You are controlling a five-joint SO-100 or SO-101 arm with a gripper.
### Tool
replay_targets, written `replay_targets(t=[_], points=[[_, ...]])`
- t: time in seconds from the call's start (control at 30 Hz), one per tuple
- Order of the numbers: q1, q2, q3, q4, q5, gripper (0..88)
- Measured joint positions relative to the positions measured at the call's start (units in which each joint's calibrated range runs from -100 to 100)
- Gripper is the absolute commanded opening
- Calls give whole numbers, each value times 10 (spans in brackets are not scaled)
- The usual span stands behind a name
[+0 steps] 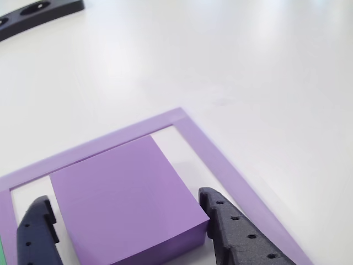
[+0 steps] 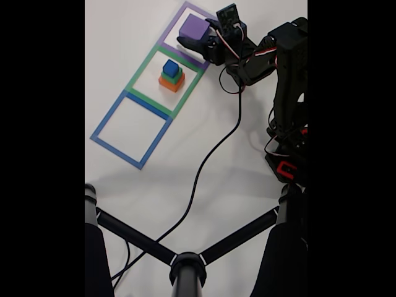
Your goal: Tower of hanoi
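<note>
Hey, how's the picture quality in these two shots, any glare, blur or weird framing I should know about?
In the other view, broad soft glare washes the white table, and the black bar with round holes at top left looks soft, while the matte purple foam block between the gripper fingers is sharp. In the fixed view, black bands flank an evenly lit but slightly grainy picture.

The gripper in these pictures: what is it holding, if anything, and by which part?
The gripper straddles the large purple square foam block, one finger at each opposite side face. A small gap shows at the left finger, so a firm hold cannot be told.
</note>
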Motion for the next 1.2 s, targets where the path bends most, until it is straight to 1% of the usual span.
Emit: replay_targets(t=[0.07, 0.2, 0.57, 0.7, 0.83, 0.97, 1.07, 1.2], points=[[-2, 0, 0, 0, 0, 147], [-7, 0, 0, -1, 2, 108], [-7, -8, 4, -1, 2, 98], [-7, -72, 30, 51, 2, 94], [-7, -181, 44, 157, 8, 92], [-7, -306, 36, 313, 8, 86], [-7, -399, -18, 476, 8, 83], [-7, -475, -151, 720, 8, 83]])
